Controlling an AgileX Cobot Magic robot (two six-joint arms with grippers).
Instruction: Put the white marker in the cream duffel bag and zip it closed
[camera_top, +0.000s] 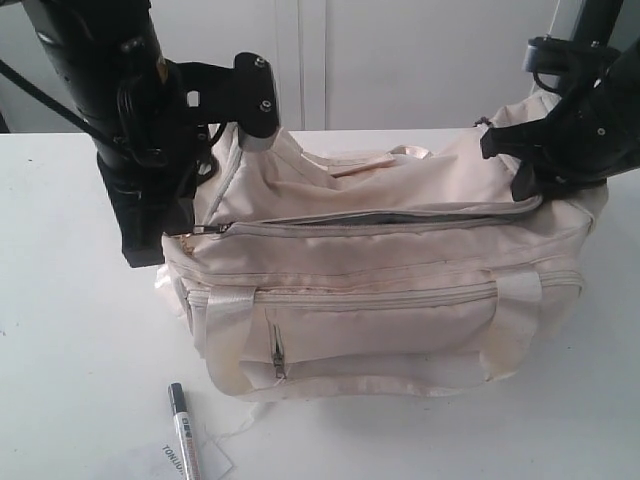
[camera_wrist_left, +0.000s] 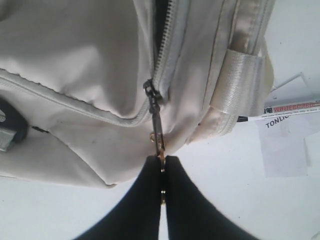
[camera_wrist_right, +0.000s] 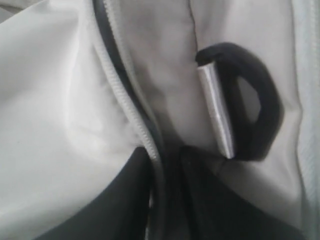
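Note:
The cream duffel bag (camera_top: 380, 290) stands on the white table, its top zip open along a dark slit (camera_top: 400, 218). My left gripper (camera_top: 172, 235) is at the bag's left end, shut on the zipper pull (camera_wrist_left: 156, 125), fingertips pinched together (camera_wrist_left: 162, 159). My right gripper (camera_top: 520, 180) is at the bag's right end, at the fabric edge beside the zip (camera_wrist_right: 125, 85), jaws opening (camera_wrist_right: 162, 155). The white marker (camera_top: 183, 430) lies on the table in front of the bag, black cap toward the bag, also visible in the left wrist view (camera_wrist_left: 290, 108).
A flat white paper tag (camera_top: 185, 462) printed "TONLION" lies under the marker near the table's front edge. A black buckle with a silver bar (camera_wrist_right: 250, 100) sits on the bag's right end. The front pocket zip pull (camera_top: 277, 355) hangs on the bag's near face.

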